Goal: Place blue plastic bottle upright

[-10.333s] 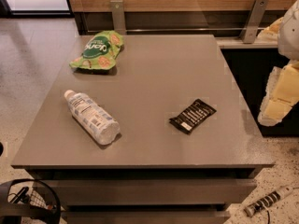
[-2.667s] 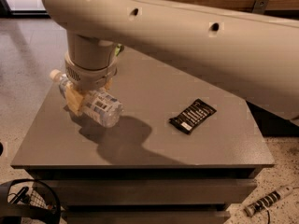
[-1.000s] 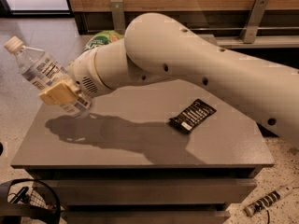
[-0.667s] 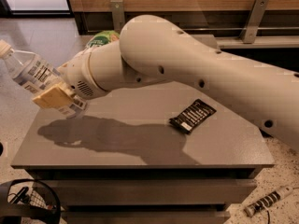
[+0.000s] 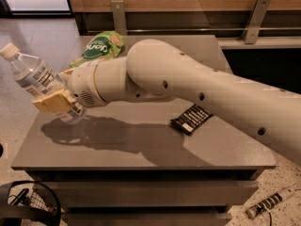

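The blue plastic bottle is clear with a white cap and a white label. It is held in the air above the left edge of the grey table, tilted with its cap up and to the left. My gripper is shut on the bottle's lower half, with a tan finger pad across it. The bottle's base is close to the tabletop. The large cream arm reaches in from the right across the table.
A green snack bag lies at the table's far left, partly behind the arm. A flat black wrapper lies right of centre. A wooden wall with metal brackets runs behind. A black wire object sits on the floor at lower left.
The bottle was lying on the table and has been picked up. In the last second the gripper carried it left and tilted it, then back slightly right and lower.
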Controlling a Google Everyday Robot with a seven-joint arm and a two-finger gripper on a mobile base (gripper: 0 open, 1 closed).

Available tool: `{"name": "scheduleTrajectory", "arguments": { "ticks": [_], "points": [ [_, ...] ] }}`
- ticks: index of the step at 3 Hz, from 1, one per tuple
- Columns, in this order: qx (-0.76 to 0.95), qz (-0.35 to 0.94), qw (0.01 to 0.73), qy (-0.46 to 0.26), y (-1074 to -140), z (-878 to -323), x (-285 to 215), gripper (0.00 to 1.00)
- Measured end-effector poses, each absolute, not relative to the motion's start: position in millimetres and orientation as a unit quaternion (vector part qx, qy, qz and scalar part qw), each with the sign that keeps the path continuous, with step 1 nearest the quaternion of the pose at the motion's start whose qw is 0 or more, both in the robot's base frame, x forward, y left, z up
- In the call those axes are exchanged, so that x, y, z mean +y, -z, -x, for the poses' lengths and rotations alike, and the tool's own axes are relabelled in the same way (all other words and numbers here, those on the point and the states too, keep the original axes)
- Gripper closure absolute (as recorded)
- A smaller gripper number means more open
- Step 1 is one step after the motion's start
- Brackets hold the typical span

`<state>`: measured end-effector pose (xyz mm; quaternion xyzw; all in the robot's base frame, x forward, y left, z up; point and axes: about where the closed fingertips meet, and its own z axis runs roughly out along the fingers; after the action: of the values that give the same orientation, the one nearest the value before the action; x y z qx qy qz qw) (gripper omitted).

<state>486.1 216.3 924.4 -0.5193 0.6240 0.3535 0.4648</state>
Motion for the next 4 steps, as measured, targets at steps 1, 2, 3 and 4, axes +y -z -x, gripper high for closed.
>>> {"name": "scheduleTrajectory", "arguments": {
  "ticks": [1,2,3,4],
  "points": [
    [0.609,0.477,0.498,-0.392,-905,-495,223,1.00],
    [0.577,0.445,0.546,-0.415,-896,-505,235,1.00],
    [0.546,0.418,0.590,-0.423,-890,-513,237,1.00],
    [0.557,0.403,0.597,-0.413,-883,-514,229,1.00]
  ]
}}
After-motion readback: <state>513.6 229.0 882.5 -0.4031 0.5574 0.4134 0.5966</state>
